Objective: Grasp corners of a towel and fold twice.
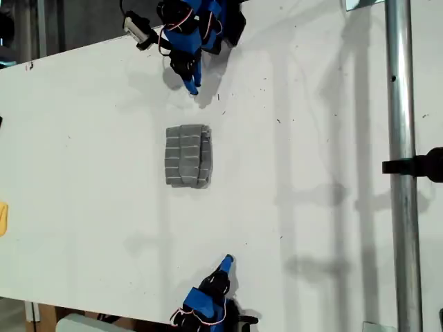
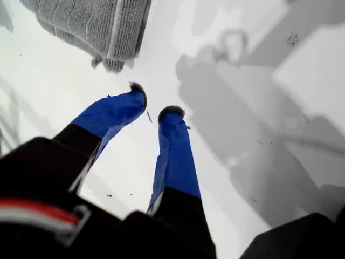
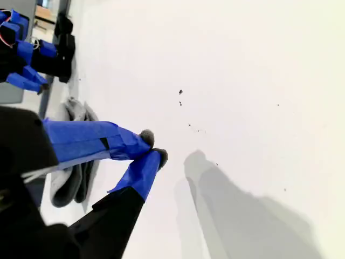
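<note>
The grey striped towel [image 1: 188, 155] lies folded into a small thick packet in the middle of the white table [image 1: 83, 138], touched by neither gripper. My first gripper [image 1: 227, 261] is near the exterior view's top edge. It is slightly open and empty [image 2: 154, 101], with the towel [image 2: 97, 27] and one folded corner [image 2: 113, 66] a short way ahead of it. My second gripper [image 1: 194, 88] is near the exterior view's bottom, shut with nothing in it [image 3: 153, 147]. The towel [image 3: 67, 189] shows behind its fingers. The cloth's own corners are tucked into the folds.
A metal pole [image 1: 401, 138] with a black clamp [image 1: 415, 166] runs down the exterior view's right. A yellow object [image 1: 3, 218] pokes in at that view's left edge. The second arm's base [image 1: 204, 308] sits at the table's bottom edge in that view.
</note>
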### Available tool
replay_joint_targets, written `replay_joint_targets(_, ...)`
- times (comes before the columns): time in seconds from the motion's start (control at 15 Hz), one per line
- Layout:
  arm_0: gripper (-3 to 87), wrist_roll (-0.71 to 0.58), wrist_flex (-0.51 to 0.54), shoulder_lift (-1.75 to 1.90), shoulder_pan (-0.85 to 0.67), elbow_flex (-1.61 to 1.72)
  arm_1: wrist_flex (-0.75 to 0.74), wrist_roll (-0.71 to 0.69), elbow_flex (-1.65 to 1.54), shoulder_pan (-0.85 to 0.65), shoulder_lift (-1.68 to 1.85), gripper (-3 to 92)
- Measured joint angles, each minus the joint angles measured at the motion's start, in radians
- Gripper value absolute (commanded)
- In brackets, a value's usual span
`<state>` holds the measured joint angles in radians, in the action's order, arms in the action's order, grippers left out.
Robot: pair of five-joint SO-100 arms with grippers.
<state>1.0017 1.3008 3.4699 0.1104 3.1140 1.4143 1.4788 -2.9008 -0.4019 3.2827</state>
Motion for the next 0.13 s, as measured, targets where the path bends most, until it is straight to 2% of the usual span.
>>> replay_joint_targets(0.13,0.1,0.0,0.0,0.0,0.0,0.0,0.0,0.0,0.0,0.009,0.0,10.7)
